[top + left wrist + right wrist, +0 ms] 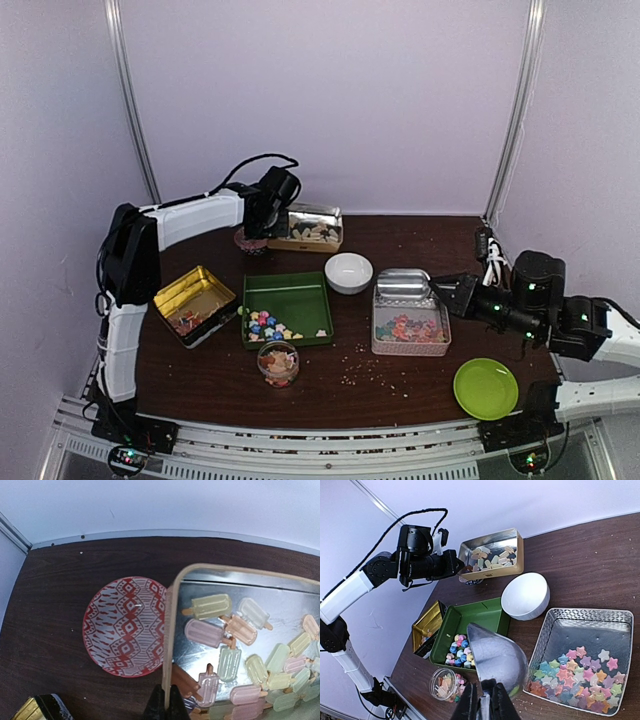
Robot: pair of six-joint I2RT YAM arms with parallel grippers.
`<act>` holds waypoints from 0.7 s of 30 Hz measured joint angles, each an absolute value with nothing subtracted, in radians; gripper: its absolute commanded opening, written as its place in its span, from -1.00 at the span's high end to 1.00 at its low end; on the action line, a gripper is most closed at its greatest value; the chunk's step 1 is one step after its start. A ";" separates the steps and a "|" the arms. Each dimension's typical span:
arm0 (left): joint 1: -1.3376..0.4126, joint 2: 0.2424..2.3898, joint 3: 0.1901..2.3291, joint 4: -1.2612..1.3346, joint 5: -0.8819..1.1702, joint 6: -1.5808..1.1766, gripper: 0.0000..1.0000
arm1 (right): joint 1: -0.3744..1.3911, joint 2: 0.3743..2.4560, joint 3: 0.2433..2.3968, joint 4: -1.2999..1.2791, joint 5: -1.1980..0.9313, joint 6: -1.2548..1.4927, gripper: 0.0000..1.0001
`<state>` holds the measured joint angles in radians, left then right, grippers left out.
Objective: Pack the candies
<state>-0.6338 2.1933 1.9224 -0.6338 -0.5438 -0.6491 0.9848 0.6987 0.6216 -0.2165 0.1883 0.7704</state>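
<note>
Right claw (487,698) with scoop (496,655) near candies (570,673)

Your table (430,235) is dark brown wood. Sitting straight on it, left to right: an open gold tin (190,290), a green tray (290,295), a white bowl (348,272), a silver tray (410,350) and a lime plate (486,388). A small clear jar (278,364) stands up front, with pale crumbs (370,368) beside it. At the back there's a red patterned bowl (125,625) and a gold-rimmed tin (320,213). Can't tell if that one sits flat.
</note>
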 measured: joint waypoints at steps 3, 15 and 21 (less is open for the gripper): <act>-0.634 2.253 1.987 -0.639 -0.538 -0.658 1.00 | 0.983 0.686 0.614 -0.212 0.207 0.765 1.00; -0.632 2.374 2.027 -0.644 -0.440 -0.693 1.00 | 0.981 0.671 0.584 -0.203 0.228 0.765 1.00; -0.629 2.408 2.054 -0.635 -0.365 -0.699 0.96 | 0.981 0.672 0.576 -0.205 0.229 0.765 1.00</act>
